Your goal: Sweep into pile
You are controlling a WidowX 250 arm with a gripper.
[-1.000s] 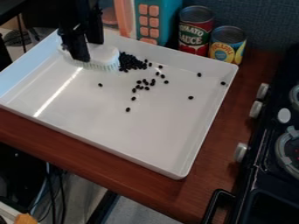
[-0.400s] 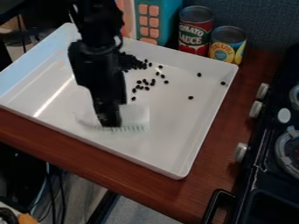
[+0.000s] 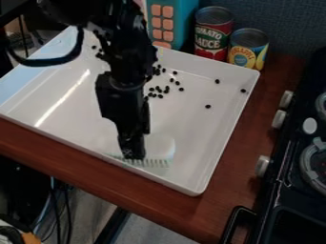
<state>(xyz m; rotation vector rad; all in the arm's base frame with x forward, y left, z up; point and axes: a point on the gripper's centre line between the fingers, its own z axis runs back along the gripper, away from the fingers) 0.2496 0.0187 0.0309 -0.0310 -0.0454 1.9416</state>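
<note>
The black gripper [image 3: 134, 151] hangs over the front part of the white tray [image 3: 210, 157], shut on a white brush [image 3: 159, 147] with pale green bristles. The brush is near the tray's front wall, bristles toward that wall. Small black beans [image 3: 159, 89] lie scattered behind it, around the tray's middle. A few single beans, such as one bean [image 3: 208, 106], are farther right. The arm covers part of the denser heap near the back wall; some of its beans show at either side of the arm.
A tomato sauce can [image 3: 213, 33] and a pineapple can [image 3: 248, 49] stand behind the tray, beside a teal object [image 3: 179, 24] with orange squares. A black stove [image 3: 286, 181] with knobs is on the right. The wooden counter [image 3: 96, 167] ends in front of the tray.
The gripper and brush have come from the back left of the tray down to its front, lately shifting slightly right. The arm now covers much of the heap.
</note>
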